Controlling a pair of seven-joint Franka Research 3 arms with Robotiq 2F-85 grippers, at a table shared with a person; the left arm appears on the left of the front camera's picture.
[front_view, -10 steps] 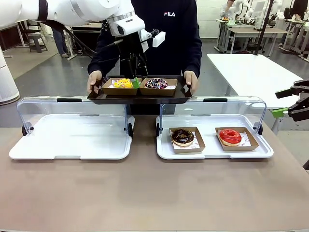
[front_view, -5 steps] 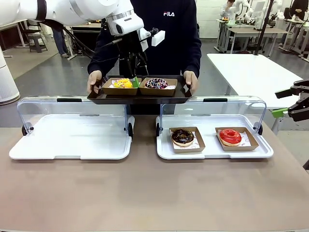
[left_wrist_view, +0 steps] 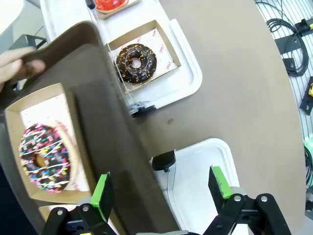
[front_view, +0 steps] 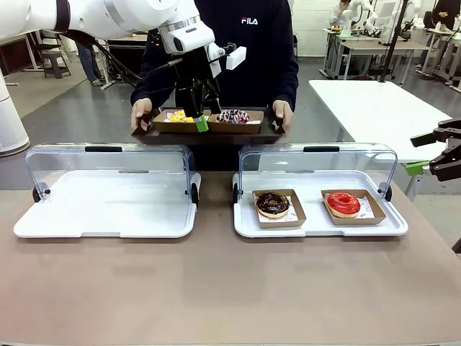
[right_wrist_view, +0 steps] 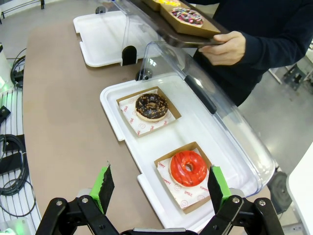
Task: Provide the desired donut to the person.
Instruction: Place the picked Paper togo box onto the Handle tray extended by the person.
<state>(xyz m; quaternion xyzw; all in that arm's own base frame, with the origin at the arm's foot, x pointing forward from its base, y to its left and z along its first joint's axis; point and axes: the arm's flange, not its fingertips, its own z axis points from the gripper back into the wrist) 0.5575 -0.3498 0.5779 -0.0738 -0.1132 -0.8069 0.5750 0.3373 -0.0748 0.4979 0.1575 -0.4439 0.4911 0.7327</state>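
1. Front view: the left arm reaches in from the far left, wrist turned down, and its left gripper hangs with fingers spread wide and nothing between them, just over the dark tray that the person holds up beyond the table.
2. The person's hands grip the tray at its two ends, one hand on the left and the other hand on the right.
3. The right gripper hovers above the near right of the table, its green pads well apart and holding nothing.
4. Four donuts are in sight, each in its own brown cardboard box.
5. Two ride on the held tray: a yellow donut on the left and a sprinkled chocolate donut on the right.
6. Two more lie in the right display tray: a chocolate donut to the left and a red glazed donut to the right.
7. There are two white display trays with clear lids raised at the far side; the left display tray holds no boxes.
8. White letters on the person's black sweatshirt read "FILA"; print on the box liners is too small to read.
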